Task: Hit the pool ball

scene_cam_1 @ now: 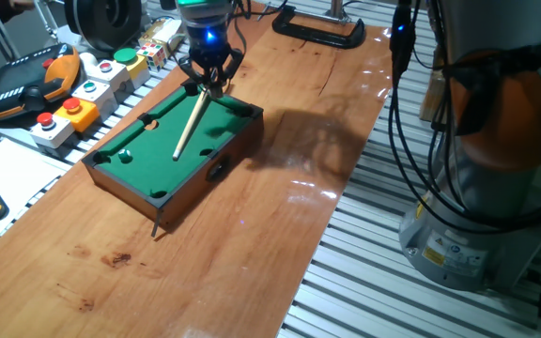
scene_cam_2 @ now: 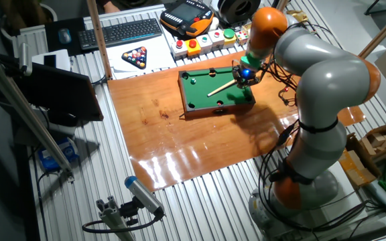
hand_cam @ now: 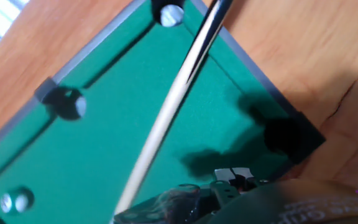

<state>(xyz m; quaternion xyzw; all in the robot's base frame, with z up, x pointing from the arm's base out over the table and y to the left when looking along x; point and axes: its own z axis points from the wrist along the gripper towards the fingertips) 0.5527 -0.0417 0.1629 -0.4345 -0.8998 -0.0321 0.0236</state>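
A small wooden pool table (scene_cam_1: 216, 161) with green felt (hand_cam: 104, 155) stands on the wooden board. My gripper (scene_cam_1: 208, 83) hovers over its far right end and is shut on the upper end of a light wooden cue stick (scene_cam_1: 190, 124). The cue slants down across the felt toward the table's middle (scene_cam_2: 221, 87). In the hand view the cue (hand_cam: 173, 106) runs diagonally over the felt, past a corner pocket (hand_cam: 171, 14). A small white pool ball (scene_cam_1: 126, 155) lies near the left end of the felt (scene_cam_2: 194, 80), well away from the cue's lower tip.
Button boxes (scene_cam_1: 83, 99) and an orange teach pendant (scene_cam_1: 26, 84) sit just left of the pool table. A triangle rack of coloured balls (scene_cam_2: 138, 57) lies beside a keyboard (scene_cam_2: 119, 31). A black clamp (scene_cam_1: 317, 30) grips the board's far edge. The robot base (scene_cam_1: 496, 188) stands at the right.
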